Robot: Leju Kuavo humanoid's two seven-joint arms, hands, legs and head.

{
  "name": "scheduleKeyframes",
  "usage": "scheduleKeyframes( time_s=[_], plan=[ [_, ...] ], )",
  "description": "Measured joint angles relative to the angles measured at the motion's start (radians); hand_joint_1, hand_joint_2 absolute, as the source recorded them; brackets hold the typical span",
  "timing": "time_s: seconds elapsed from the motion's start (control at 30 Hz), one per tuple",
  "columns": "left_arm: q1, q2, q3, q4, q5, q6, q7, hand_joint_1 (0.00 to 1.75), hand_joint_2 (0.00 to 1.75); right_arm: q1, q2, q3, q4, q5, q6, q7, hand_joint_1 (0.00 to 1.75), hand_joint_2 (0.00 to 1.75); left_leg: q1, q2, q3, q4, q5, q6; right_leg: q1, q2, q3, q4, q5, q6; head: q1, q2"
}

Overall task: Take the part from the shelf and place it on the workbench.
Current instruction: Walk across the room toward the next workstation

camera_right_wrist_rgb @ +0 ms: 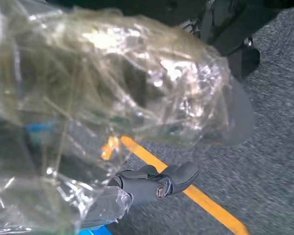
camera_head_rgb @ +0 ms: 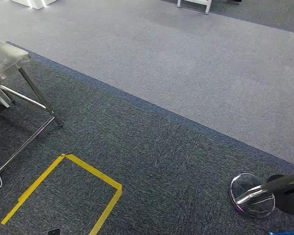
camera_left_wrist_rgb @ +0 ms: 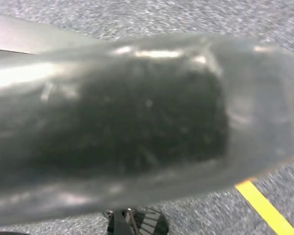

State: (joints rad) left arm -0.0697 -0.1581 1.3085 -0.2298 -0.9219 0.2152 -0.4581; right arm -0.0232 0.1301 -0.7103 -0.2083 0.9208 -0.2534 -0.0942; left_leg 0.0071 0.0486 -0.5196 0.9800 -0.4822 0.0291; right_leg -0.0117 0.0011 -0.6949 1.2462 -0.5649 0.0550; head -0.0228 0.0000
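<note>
— Flooring? 
— Dark grey carpet point(camera_head_rgb: 167, 161), lighter band beyond; yellow tape square point(camera_head_rgb: 69, 188) near left; steel table frame point(camera_head_rgb: 25, 98) far left; chrome stanchion base point(camera_head_rgb: 252, 195) near right.
— Part? 
— None in right hand point(camera_right_wrist_rgb: 153, 185); the plastic wraps the hand itself. 
— Left hand? 
— Blurred; state cannot be told.

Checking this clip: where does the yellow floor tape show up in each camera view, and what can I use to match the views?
Head view: the yellow tape forms a square outline at lower left, near the metal table.
Left wrist view: a short strip beside a blurred silver shape.
Right wrist view: a slanting stripe beyond the clear plastic.
Shared landmark: the dark speckled carpet under the tape.
</note>
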Motion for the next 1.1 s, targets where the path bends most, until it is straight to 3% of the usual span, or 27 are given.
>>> scheduleKeyframes(
  time_s=[0.07,0.13,0.17,0.23,0.3,0.37,0.43,0.47,0.5,0.53,0.6,0.67,0.73,0.77,0.83,0.9,0.93,0.97,1.0,1.03,1.1],
  plan=[
    [-0.002,0.001,0.0,0.0,0.0,0.0,-0.001,0.0,0.0,-0.003,0.0,0.0,0.0,0.003,0.001,-0.004,0.0,0.0,-0.001,0.021,0.006,0.001,-0.005,-0.008,-0.003,-0.035,0.076,-0.135,0.059,0.001,0.0,0.0],
    [-0.004,0.002,0.0,0.0,-0.001,0.0,-0.002,0.0,0.0,-0.01,0.0,0.0,0.0,0.006,0.002,-0.009,0.0,0.0,-0.006,0.038,0.009,0.005,-0.012,-0.019,0.0,-0.063,0.131,-0.23,0.085,-0.012,-0.002,0.0],
    [-0.006,0.003,0.0,-0.001,-0.001,0.001,-0.003,0.0,0.0,-0.012,0.001,0.0,0.0,0.007,0.002,-0.011,0.0,0.0,-0.009,0.046,0.011,0.006,-0.014,-0.025,0.003,-0.066,0.137,-0.243,0.084,-0.02,-0.004,0.0],
    [-0.01,0.004,-0.001,-0.001,-0.001,0.001,-0.005,0.0,0.0,-0.01,0.001,0.0,0.0,0.008,0.002,-0.014,0.0,0.0,-0.007,0.059,0.015,0.007,-0.018,-0.035,0.004,-0.045,0.135,-0.244,0.087,-0.038,-0.007,0.0],
    [-0.012,0.005,-0.001,-0.001,-0.001,0.001,-0.008,0.0,0.0,-0.01,0.0,0.0,0.0,0.008,0.002,-0.014,0.0,0.0,-0.002,0.034,0.006,0.04,-0.046,-0.046,0.003,-0.026,0.136,-0.249,0.092,-0.051,-0.009,0.0],
    [-0.01,0.007,-0.001,-0.001,-0.001,0.001,-0.01,0.0,0.0,-0.014,0.0,0.0,0.0,0.008,0.002,-0.015,0.0,0.0,0.001,-0.016,-0.042,0.151,-0.11,-0.05,0.003,-0.004,0.137,-0.251,0.095,-0.059,-0.013,0.0],
    [-0.006,0.007,-0.001,-0.001,-0.001,0.001,-0.01,0.0,0.0,-0.015,0.0,0.0,0.0,0.008,0.003,-0.015,0.0,0.0,0.001,-0.037,-0.102,0.272,-0.155,-0.049,0.007,0.022,0.137,-0.25,0.095,-0.063,-0.014,0.0],
    [-0.005,0.008,-0.001,-0.001,-0.001,0.002,-0.011,0.0,0.0,-0.014,0.0,0.0,0.0,0.008,0.002,-0.015,0.0,0.0,0.001,-0.04,-0.115,0.292,-0.15,-0.046,0.009,0.034,0.138,-0.25,0.095,-0.064,-0.014,0.0],
    [-0.005,0.009,-0.001,-0.001,-0.001,0.002,-0.012,0.0,0.0,-0.012,0.0,0.0,0.0,0.008,0.002,-0.014,0.0,0.0,0.001,-0.043,-0.111,0.275,-0.124,-0.043,0.01,0.048,0.14,-0.25,0.095,-0.064,-0.014,0.0],
    [-0.005,0.01,-0.001,-0.001,-0.002,0.003,-0.012,0.0,0.0,-0.011,0.0,0.0,0.0,0.008,0.002,-0.013,0.0,0.0,0.001,-0.051,-0.093,0.224,-0.083,-0.038,0.011,0.062,0.141,-0.249,0.095,-0.063,-0.014,0.0],
    [-0.004,0.013,-0.001,-0.001,-0.004,0.003,-0.014,0.0,0.0,-0.011,0.001,0.0,0.001,0.009,0.001,-0.01,0.0,0.0,0.002,-0.096,-0.044,0.099,-0.013,-0.028,0.012,0.087,0.141,-0.247,0.095,-0.061,-0.013,0.0],
    [-0.005,0.016,-0.001,-0.001,-0.005,0.004,-0.015,0.0,0.0,-0.012,0.003,0.0,0.001,0.009,0.001,-0.007,0.0,0.0,0.002,-0.129,-0.02,0.034,0.001,-0.025,0.01,0.108,0.13,-0.243,0.097,-0.052,-0.013,0.0],
    [-0.007,0.016,-0.001,-0.001,-0.007,0.006,-0.016,0.0,0.0,-0.009,0.003,0.0,0.002,0.01,0.0,-0.004,0.0,0.0,0.001,-0.116,-0.016,0.019,-0.002,-0.022,0.006,0.125,0.119,-0.244,0.101,-0.039,-0.014,0.0],
    [-0.007,0.016,-0.001,-0.001,-0.007,0.006,-0.016,0.0,0.0,-0.006,0.003,0.0,0.002,0.01,0.0,-0.002,0.0,0.0,0.001,-0.105,-0.013,0.014,0.001,-0.018,0.005,0.115,0.113,-0.24,0.098,-0.034,-0.013,0.0],
    [-0.006,0.017,-0.001,-0.001,-0.007,0.007,-0.018,0.0,0.0,-0.006,0.003,0.0,0.002,0.012,-0.002,-0.001,0.0,0.0,0.003,-0.077,-0.008,0.002,0.006,-0.008,0.007,0.065,0.079,-0.182,0.06,-0.026,-0.009,0.0],
    [-0.002,0.018,-0.001,-0.001,-0.007,0.007,-0.02,0.0,0.0,-0.01,0.003,0.0,0.002,0.013,-0.004,-0.001,0.0,0.0,0.0,-0.047,-0.008,0.002,0.005,-0.003,0.006,0.018,0.016,-0.054,-0.008,-0.018,-0.006,0.0],
    [-0.001,0.019,-0.001,-0.001,-0.007,0.007,-0.021,0.0,0.0,-0.01,0.003,0.0,0.002,0.014,-0.004,-0.002,0.0,0.0,-0.002,-0.031,-0.008,0.002,0.004,-0.002,0.004,0.011,-0.012,0.003,-0.029,-0.013,-0.006,0.0],
    [0.0,0.018,-0.001,-0.001,-0.007,0.007,-0.021,0.0,0.0,-0.008,0.003,0.0,0.002,0.014,-0.005,-0.003,0.0,0.0,-0.003,-0.017,-0.008,0.002,0.003,-0.002,0.002,0.008,-0.025,0.032,-0.034,-0.01,-0.006,0.0],
    [0.0,0.018,-0.001,-0.001,-0.007,0.007,-0.021,0.0,0.0,-0.006,0.002,0.0,0.003,0.015,-0.006,-0.003,0.0,0.0,-0.003,-0.004,-0.007,0.003,0.002,-0.003,0.001,0.005,-0.018,0.023,-0.02,-0.008,-0.006,0.0],
    [0.0,0.018,-0.001,-0.001,-0.007,0.006,-0.021,0.0,0.0,-0.004,0.002,-0.001,0.003,0.016,-0.007,-0.003,0.0,0.0,-0.003,0.007,-0.005,0.003,0.001,-0.005,0.0,-0.003,0.01,-0.025,0.009,-0.007,-0.006,0.0],
    [0.0,0.017,-0.001,-0.001,-0.007,0.004,-0.022,0.0,0.0,-0.005,0.0,-0.001,0.003,0.019,-0.008,-0.002,0.0,0.0,-0.006,0.027,0.0,0.005,-0.005,-0.013,0.001,-0.041,0.092,-0.164,0.064,-0.012,-0.006,0.0]
  ],
)
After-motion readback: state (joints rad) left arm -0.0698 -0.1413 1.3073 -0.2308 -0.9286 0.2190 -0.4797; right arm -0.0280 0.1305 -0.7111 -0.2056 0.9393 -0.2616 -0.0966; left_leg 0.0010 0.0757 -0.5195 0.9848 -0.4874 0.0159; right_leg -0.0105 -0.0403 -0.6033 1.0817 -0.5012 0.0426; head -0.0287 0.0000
